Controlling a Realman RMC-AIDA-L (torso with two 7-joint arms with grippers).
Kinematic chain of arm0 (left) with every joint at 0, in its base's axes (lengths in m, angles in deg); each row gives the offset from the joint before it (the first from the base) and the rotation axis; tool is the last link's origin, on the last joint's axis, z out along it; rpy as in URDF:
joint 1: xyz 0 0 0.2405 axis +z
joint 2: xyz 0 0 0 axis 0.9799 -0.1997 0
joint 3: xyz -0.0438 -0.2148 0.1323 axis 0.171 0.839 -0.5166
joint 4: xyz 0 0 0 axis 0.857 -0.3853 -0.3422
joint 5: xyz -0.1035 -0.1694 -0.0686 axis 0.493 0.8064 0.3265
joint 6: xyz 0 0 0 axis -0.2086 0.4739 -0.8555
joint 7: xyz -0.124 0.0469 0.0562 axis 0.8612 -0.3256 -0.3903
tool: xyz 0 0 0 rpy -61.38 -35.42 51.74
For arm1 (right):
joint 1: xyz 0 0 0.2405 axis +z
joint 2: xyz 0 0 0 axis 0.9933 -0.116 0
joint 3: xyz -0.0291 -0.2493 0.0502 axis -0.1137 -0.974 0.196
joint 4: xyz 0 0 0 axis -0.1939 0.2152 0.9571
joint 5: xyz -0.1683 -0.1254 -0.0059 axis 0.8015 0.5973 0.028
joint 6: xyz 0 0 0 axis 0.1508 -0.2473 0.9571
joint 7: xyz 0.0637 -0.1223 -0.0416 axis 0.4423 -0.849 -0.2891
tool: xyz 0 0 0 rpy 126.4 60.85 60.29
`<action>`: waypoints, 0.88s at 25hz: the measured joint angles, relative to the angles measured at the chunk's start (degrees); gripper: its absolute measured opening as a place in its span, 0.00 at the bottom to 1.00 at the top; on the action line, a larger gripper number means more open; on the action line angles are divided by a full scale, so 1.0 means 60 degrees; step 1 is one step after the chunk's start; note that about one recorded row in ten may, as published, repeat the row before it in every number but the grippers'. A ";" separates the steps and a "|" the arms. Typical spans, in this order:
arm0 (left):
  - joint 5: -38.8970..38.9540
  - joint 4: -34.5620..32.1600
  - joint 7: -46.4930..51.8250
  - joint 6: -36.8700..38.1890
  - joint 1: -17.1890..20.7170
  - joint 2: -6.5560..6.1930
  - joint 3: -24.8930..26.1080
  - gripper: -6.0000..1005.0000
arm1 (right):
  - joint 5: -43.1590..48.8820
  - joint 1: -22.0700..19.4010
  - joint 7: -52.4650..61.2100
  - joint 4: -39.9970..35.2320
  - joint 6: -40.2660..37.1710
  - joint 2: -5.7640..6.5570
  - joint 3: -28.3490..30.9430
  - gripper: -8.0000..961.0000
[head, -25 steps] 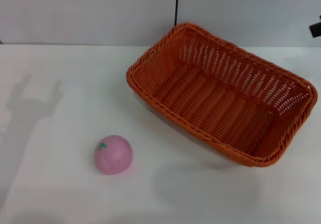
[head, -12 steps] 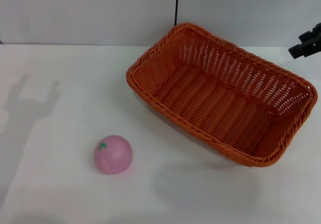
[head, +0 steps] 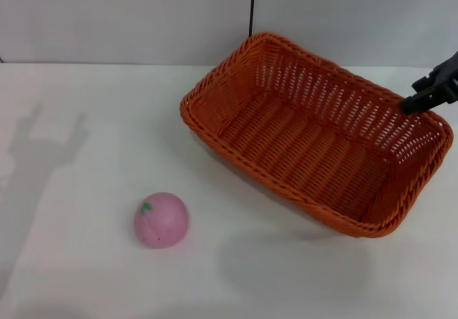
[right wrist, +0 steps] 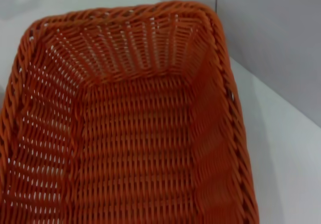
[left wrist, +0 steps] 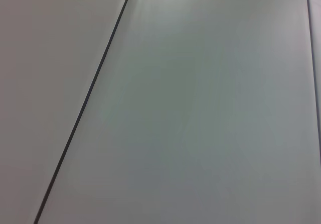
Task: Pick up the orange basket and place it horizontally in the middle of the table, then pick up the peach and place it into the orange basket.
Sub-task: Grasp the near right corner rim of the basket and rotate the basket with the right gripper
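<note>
The orange basket (head: 318, 133) lies at an angle on the right half of the white table (head: 86, 119), its inside bare. In the right wrist view the orange basket (right wrist: 130, 128) fills most of the picture from above. The pink peach (head: 160, 219) rests on the table at front left, well apart from the basket. My right gripper (head: 428, 93) reaches in from the right edge, just above the basket's far right rim. The left gripper is out of view; only its shadow falls on the table at left.
A grey wall with a dark vertical seam (head: 252, 6) rises behind the table. The left wrist view shows only wall panels (left wrist: 200, 108). Bare white tabletop stretches between the peach and the basket.
My right gripper has come in from the right edge, moving down and leftward toward the basket's far right rim. The basket and the peach have stayed put.
</note>
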 joint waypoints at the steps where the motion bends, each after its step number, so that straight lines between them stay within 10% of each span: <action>1: -0.0003 0.0000 0.0000 0.0000 0.0000 0.0000 0.0000 0.84 | 0.0000 0.0000 0.0000 0.0000 0.0000 0.0000 0.0000 0.54; 22: 0.0000 0.0000 0.0208 -0.0058 0.0053 0.0001 0.0000 0.84 | 0.0663 -0.0034 -0.0053 0.0559 0.0732 -0.0317 -0.0062 0.54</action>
